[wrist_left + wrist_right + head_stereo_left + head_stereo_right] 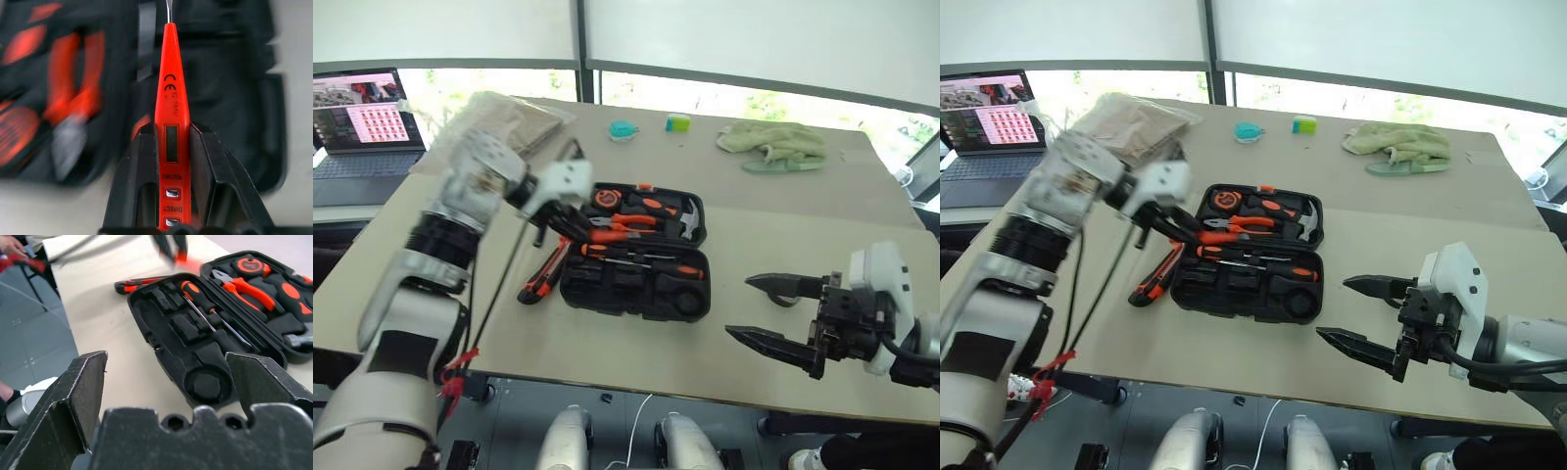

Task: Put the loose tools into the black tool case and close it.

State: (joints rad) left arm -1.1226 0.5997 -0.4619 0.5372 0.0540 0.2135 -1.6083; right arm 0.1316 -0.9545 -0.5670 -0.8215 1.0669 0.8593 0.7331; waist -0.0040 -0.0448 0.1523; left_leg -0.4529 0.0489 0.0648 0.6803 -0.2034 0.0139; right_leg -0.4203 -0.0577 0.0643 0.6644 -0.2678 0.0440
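The black tool case point(626, 286) lies open in the middle of the table. Pliers, a hammer and a tape measure sit in its far half. Orange-and-black-handled screwdrivers point(646, 257) lie in the near half. My left gripper point(570, 227) hovers over the case's left end, shut on a slim all-orange screwdriver point(167, 73) whose tip points at the case. An orange-black utility knife point(544, 272) lies on the table just left of the case. My right gripper point(739, 306) hangs open to the right of the case, with nothing between its fingers.
At the far left edge stands a laptop point(362, 117), with a clear plastic bag point(504, 122) beside it. A green cloth point(773, 145) and two small items point(624, 129) lie at the back. The table's front edge runs just below my right gripper.
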